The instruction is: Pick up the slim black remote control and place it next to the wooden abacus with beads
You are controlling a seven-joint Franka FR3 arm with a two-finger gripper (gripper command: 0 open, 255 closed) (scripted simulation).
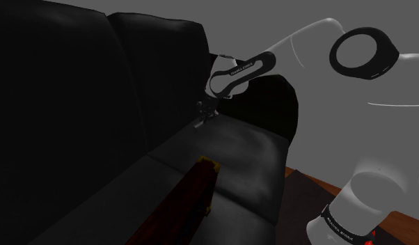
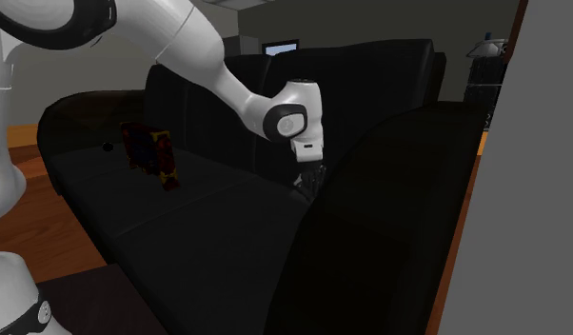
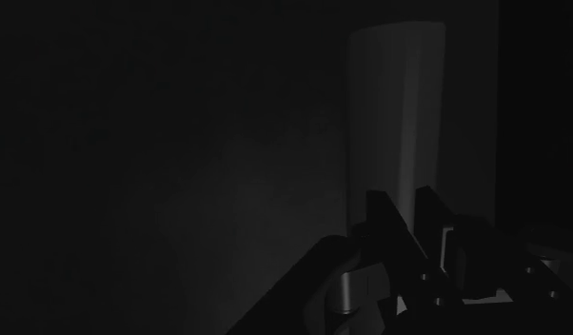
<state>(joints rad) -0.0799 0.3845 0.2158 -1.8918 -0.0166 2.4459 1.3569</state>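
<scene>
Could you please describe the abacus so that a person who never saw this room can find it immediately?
Find the large black sofa first. On its seat, toward the second exterior view's left end, sits the abacus. Its dark red frame with yellow bits is the one patch of colour against the black cushions.

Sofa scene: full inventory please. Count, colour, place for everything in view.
sofa: 1, black, spans the scene
abacus: 1, dark red and yellow, on the sofa seat, at the end away from the end effector
slim bar: 1, grey, just ahead of the end effector; may be the remote, cannot tell
screen: 1, dark, lit face, behind the sofa
floor: wooden, brown, beside the sofa
arm: 1, white, reaching over the seat
end effector: 1, black, low over the seat by the armrest
</scene>
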